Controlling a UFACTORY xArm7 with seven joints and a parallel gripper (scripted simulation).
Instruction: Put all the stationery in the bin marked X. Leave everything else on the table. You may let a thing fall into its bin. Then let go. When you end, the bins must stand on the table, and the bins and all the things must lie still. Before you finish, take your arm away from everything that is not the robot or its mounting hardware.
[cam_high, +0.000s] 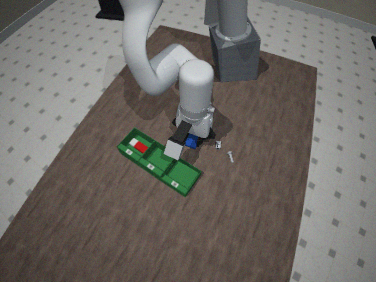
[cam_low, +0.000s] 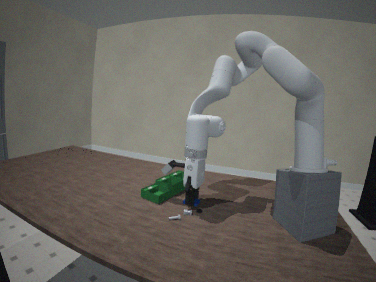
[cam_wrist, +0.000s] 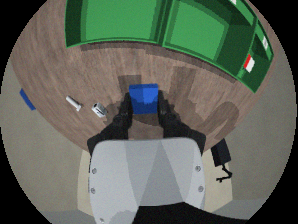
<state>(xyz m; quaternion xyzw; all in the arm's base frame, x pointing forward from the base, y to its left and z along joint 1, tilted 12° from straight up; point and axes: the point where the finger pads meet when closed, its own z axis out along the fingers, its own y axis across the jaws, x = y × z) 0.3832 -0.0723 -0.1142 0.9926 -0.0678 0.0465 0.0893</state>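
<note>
My gripper (cam_wrist: 144, 99) is down at the table top and shut on a small blue block (cam_wrist: 144, 96); it also shows in the top view (cam_high: 191, 142) and the exterior view (cam_low: 191, 201). The green three-compartment bin (cam_high: 159, 161) stands just beside it, also seen in the wrist view (cam_wrist: 166, 12) and in the exterior view (cam_low: 162, 188). A red and white item (cam_high: 139, 146) lies in the bin's far end compartment. The bin labels are too small to read.
A small metal bolt (cam_high: 231, 156) and a small metal piece (cam_high: 218, 145) lie on the table left of the gripper; they show in the wrist view (cam_wrist: 73, 103). The arm's grey base (cam_high: 234, 50) stands at the table's back.
</note>
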